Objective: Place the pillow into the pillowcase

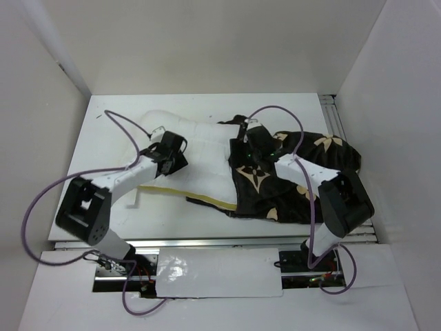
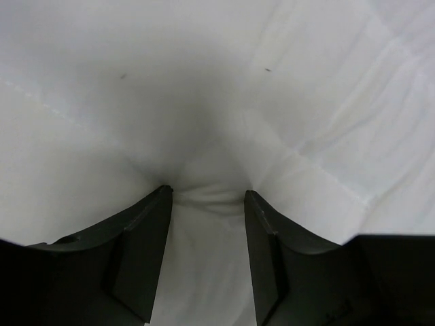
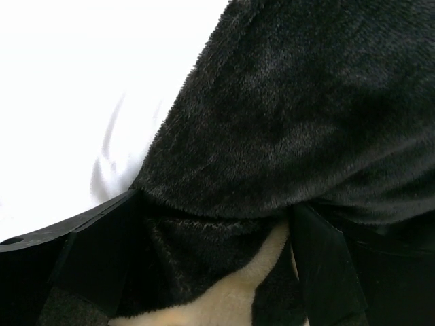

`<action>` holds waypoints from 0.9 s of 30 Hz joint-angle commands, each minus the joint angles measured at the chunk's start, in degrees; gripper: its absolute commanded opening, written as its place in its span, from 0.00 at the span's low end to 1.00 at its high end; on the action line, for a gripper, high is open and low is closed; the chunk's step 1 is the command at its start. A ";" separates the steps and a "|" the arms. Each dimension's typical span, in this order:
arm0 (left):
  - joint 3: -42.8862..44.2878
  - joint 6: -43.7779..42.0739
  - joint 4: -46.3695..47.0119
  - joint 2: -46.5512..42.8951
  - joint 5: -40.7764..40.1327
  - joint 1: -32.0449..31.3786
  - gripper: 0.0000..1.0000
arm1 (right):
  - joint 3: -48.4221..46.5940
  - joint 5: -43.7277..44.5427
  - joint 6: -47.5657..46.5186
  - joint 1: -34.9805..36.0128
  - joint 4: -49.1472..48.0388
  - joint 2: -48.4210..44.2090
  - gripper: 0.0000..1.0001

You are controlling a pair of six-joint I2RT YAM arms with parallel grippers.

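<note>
The pillowcase [image 1: 265, 189] lies crumpled on the right half of the desk [image 1: 124, 124], dark plush with tan flowers, its left edge lapped over the right end of the pillow [image 1: 203, 162]. How deep the pillow reaches inside, I can't tell from above. Most of it is plainly outside, spread white and quilted across the middle of the desk, with its yellow trim [image 1: 213, 201] showing along the near edge.

My right end effector [image 1: 241, 146] sits right at that seam where the pillowcase meets the pillow. The fingers are spread wide and plush fills the gap between them. I can't tell whether they are gripping it.

My left end effector [image 1: 180, 153] is down on the left part of the pillow, well clear of the pillowcase.

My right forearm lies across the top of the pillowcase and hides part of it. Purple cables [image 1: 41, 200] loop over the desk on both sides, and white walls close it in.

The left wrist view [image 2: 207, 193] adds the detail: fingers drawn about halfway in, pressed into the pillow [image 2: 285, 102], with a small pucker of white fabric pinched between the tips.

The right wrist view [image 3: 217, 204] shows the pillowcase [image 3: 306, 102] draped over the gap, a tan motif [image 3: 238, 292] low between the fingers and the bright pillow [image 3: 81, 81] off to the left.
</note>
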State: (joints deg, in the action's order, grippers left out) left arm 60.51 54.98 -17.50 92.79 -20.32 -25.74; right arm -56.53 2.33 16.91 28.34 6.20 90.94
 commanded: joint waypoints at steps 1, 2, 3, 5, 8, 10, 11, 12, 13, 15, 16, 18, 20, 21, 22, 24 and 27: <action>-8.97 3.90 -8.61 -9.18 1.15 -0.97 0.59 | 0.64 -4.17 -1.70 6.46 -5.05 2.66 0.91; -10.57 3.91 -9.30 -11.91 1.16 -1.59 0.57 | 0.03 -4.17 -1.70 8.12 -5.05 3.19 0.91; -11.72 4.69 -10.35 -14.54 1.16 -2.12 0.57 | 0.02 -4.70 -1.70 8.92 -5.05 3.20 0.91; -13.05 4.70 -12.81 -22.46 1.16 -3.70 0.57 | -1.38 -3.92 -3.10 11.20 -4.53 3.20 0.91; -13.23 2.08 -14.31 -28.87 0.45 -4.85 0.71 | -2.00 1.88 -3.11 12.53 -2.60 1.53 0.91; -10.00 1.36 -16.41 -28.90 -0.59 -4.85 0.92 | -3.75 4.78 -3.11 11.92 0.81 0.66 0.91; -8.15 -0.64 -17.30 -27.50 -2.34 -4.33 1.00 | -5.59 5.31 -3.11 10.96 2.31 -0.31 0.91; -5.78 -1.71 -18.53 -26.10 -3.06 -3.71 1.00 | -6.39 6.01 -3.11 10.95 3.55 -0.84 0.91; -0.45 -3.37 -19.67 -24.43 -3.06 -1.97 1.00 | -7.01 6.72 -3.11 10.95 5.30 -2.15 0.91; 4.77 -9.35 -20.82 -18.39 -4.37 0.32 1.00 | -8.24 7.33 -3.63 10.33 6.72 -3.57 0.92; 7.05 -10.76 -20.82 -15.83 -3.86 2.16 1.00 | -8.24 7.34 -3.63 10.33 7.25 -4.27 0.92; 15.75 -12.79 -22.58 -10.21 4.73 10.41 1.00 | -8.86 7.34 -3.63 10.33 8.04 -6.38 0.92; 23.72 -12.79 -23.11 -2.03 8.70 16.56 1.00 | -8.86 6.73 -3.63 10.33 8.65 -8.22 0.92; 26.39 -13.49 -23.11 0.61 12.28 18.07 1.00 | -8.86 7.33 -3.63 10.86 8.66 -8.23 0.92; 29.20 -14.02 -25.55 3.33 14.32 19.22 1.00 | -8.86 8.65 -3.63 10.86 9.18 -9.01 0.92; 36.76 -13.33 -29.24 10.98 15.22 20.55 1.00 | -9.47 10.67 -3.63 11.48 10.15 -9.54 0.92; 40.99 -12.62 -33.39 17.57 13.91 21.07 1.00 | -9.47 13.48 -3.63 12.09 10.15 -9.55 0.93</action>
State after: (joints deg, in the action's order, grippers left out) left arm 97.86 43.53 -42.96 106.24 -9.56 -3.99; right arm -63.77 11.68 13.78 39.62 14.70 82.94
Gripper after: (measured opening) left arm 0.998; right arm 0.931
